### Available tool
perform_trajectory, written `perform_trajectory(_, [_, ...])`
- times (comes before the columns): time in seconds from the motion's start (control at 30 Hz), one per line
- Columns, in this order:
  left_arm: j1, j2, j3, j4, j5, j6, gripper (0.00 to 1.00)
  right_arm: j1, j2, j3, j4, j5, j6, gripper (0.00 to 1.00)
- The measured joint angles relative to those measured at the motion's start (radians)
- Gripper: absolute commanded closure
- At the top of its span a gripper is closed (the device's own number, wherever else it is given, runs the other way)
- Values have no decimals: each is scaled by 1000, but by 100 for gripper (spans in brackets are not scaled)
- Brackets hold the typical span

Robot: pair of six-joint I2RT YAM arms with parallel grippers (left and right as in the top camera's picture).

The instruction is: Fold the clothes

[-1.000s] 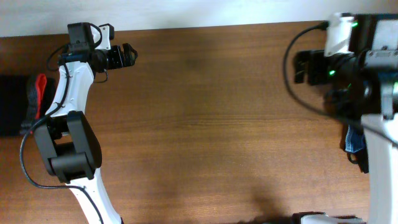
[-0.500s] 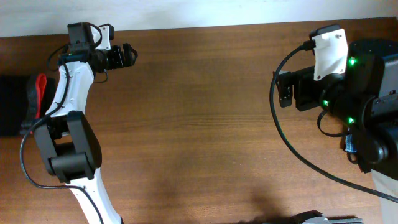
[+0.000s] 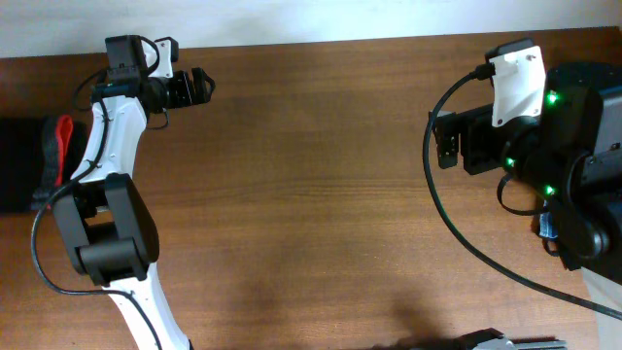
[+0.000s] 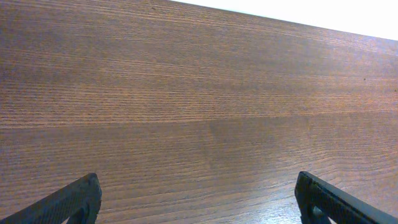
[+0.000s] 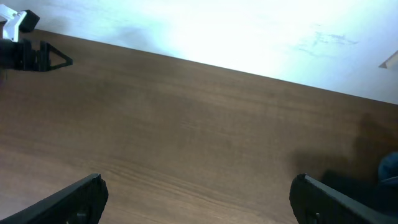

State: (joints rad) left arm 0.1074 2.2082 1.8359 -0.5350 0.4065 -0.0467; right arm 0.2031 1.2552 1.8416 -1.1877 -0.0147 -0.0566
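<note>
The clothes (image 3: 17, 165), black pants with a bright red edge (image 3: 63, 133), lie bunched at the table's far left edge, partly cut off by the frame and behind the left arm. My left gripper (image 3: 200, 86) hovers at the back left, to the right of the pants and apart from them. Its wrist view shows the gripper (image 4: 199, 208) open over bare wood, nothing between the fingers. My right gripper (image 3: 445, 141) is at the right side, pointing left. It is open (image 5: 199, 205) and empty too.
Behind the right arm, a scrap of blue denim (image 3: 550, 224) shows at the table's right edge. The right wrist view has a dark heap with a blue patch (image 5: 380, 177) at its right border. The brown wooden table (image 3: 311, 194) spans the middle.
The right arm has swung left and its gripper now reaches further over the table; it has held still for the last half second. The left arm and the pants have not moved.
</note>
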Motion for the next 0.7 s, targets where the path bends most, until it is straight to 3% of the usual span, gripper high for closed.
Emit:
perform_trajectory(0.3, [0,-2,0,27,-6,-3,1,0,7,0,0,0,0,1])
perform_trajectory(0.47, [11,-10,-1,15,-100,14,1,0,8,0,0,0,0,1])
perform_trajectory(0.5, [20,-15,-2,8,-126,21,9,0,8,0,0,0,0,1])
perform_trajectory(0.53, [32,-22,-2,-3,-153,27,49,0,8,0,0,0,0,1])
perform_trajectory(0.63, [90,-47,-2,-32,-235,55,100,0,9,0,-1,0,0,1])
perform_trajectory(0.7, [143,-63,-2,-48,-297,63,100,0,12,0,-1,0,0,1])
